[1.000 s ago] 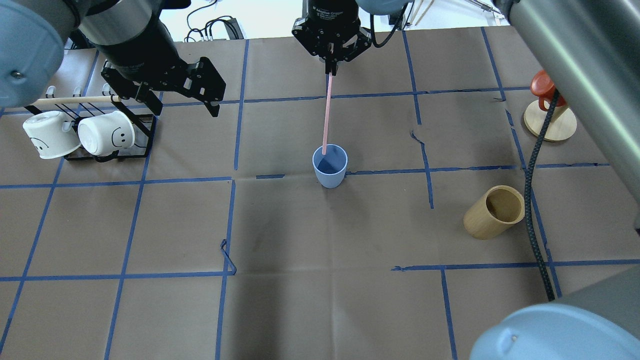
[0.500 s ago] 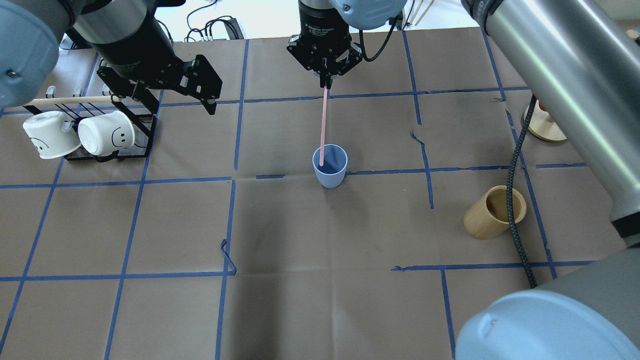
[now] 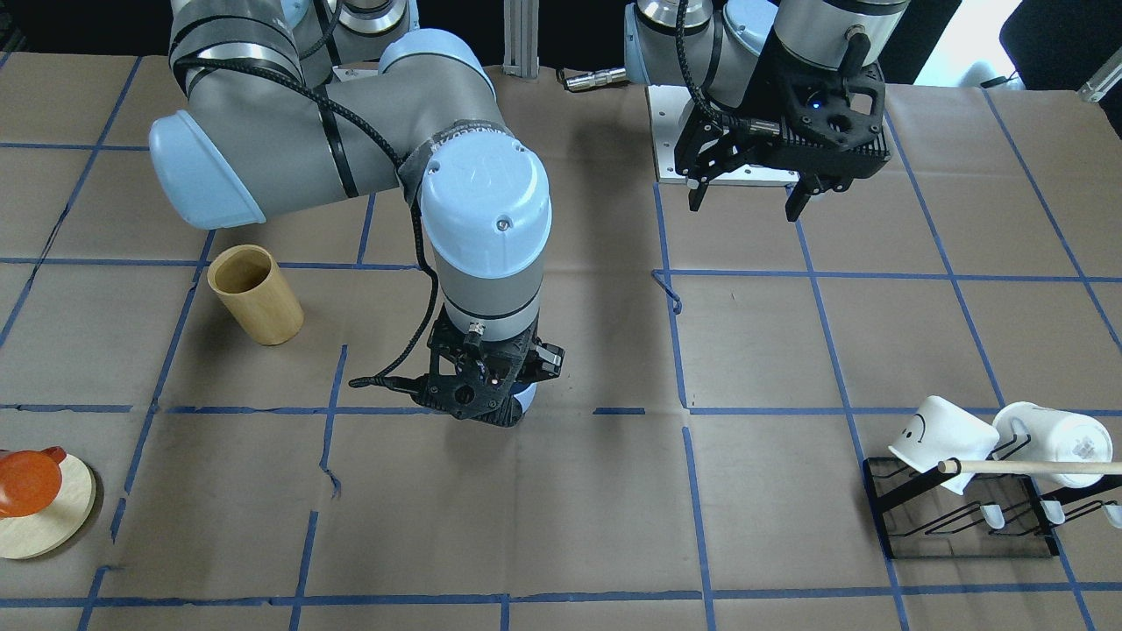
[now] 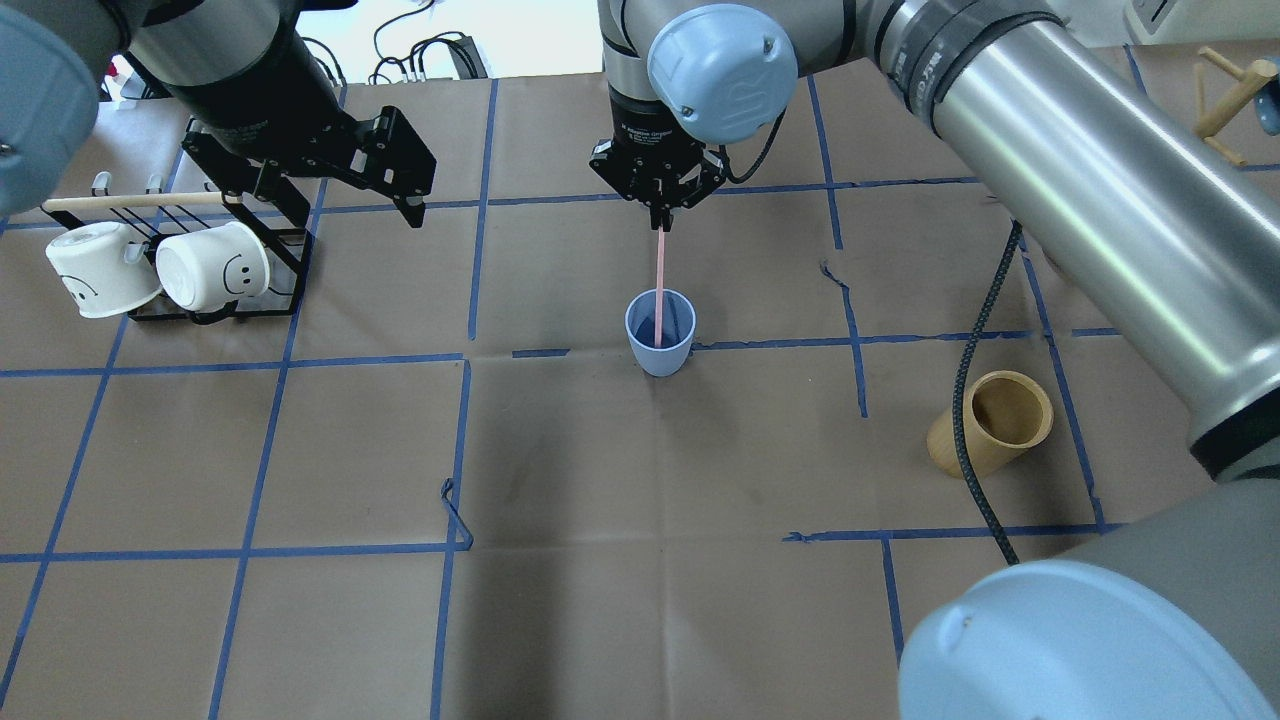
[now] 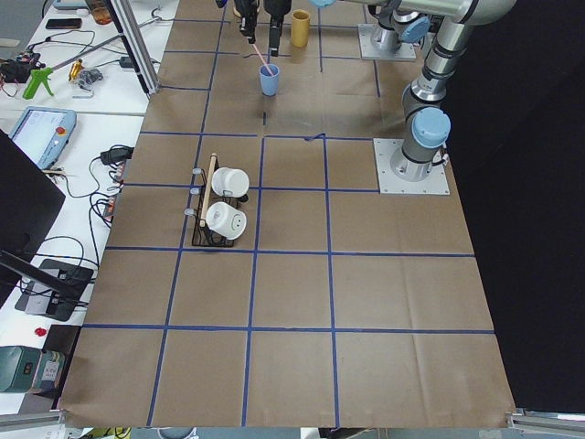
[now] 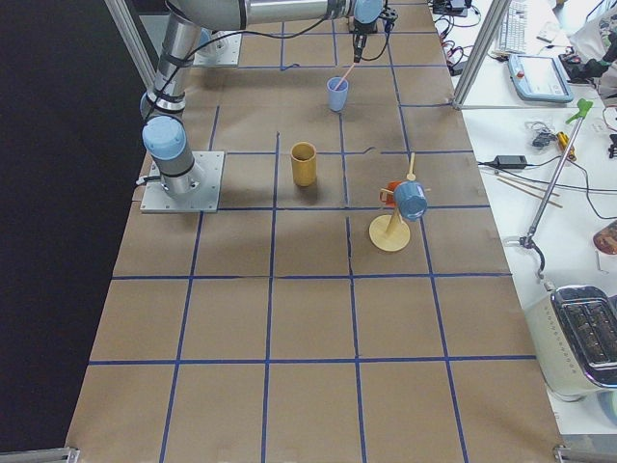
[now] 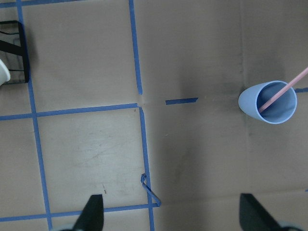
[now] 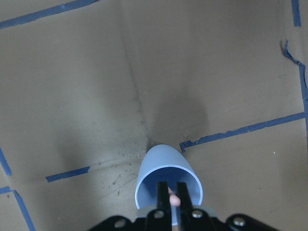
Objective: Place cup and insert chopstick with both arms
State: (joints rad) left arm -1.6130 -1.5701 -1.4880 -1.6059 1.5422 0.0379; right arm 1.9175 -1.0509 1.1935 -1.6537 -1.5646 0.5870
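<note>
The light blue cup (image 4: pixel 660 358) stands upright near the table's middle; it also shows in the left wrist view (image 7: pixel 248 103) and the right wrist view (image 8: pixel 159 166). My right gripper (image 4: pixel 660 222) is above and just behind it, shut on the top of a pale pink chopstick (image 4: pixel 660 275). The stick's lower end is inside the cup. In the front-facing view the right gripper (image 3: pixel 480 396) hides most of the cup (image 3: pixel 524 399). My left gripper (image 4: pixel 360 218) is open and empty, raised at the back left beside the mug rack.
A black rack (image 4: pixel 215 300) with two white mugs and a wooden dowel (image 4: pixel 140 200) sits at the left. A tan wooden cylinder (image 4: pixel 990 425) stands at the right, with the right arm's cable (image 4: pixel 965 450) hanging across it. A mug tree (image 6: pixel 390 231) stands further right.
My right gripper has come down and toward the cup with the chopstick, whose lower end now reaches deeper into the cup. The left gripper drifted slightly back and left.
</note>
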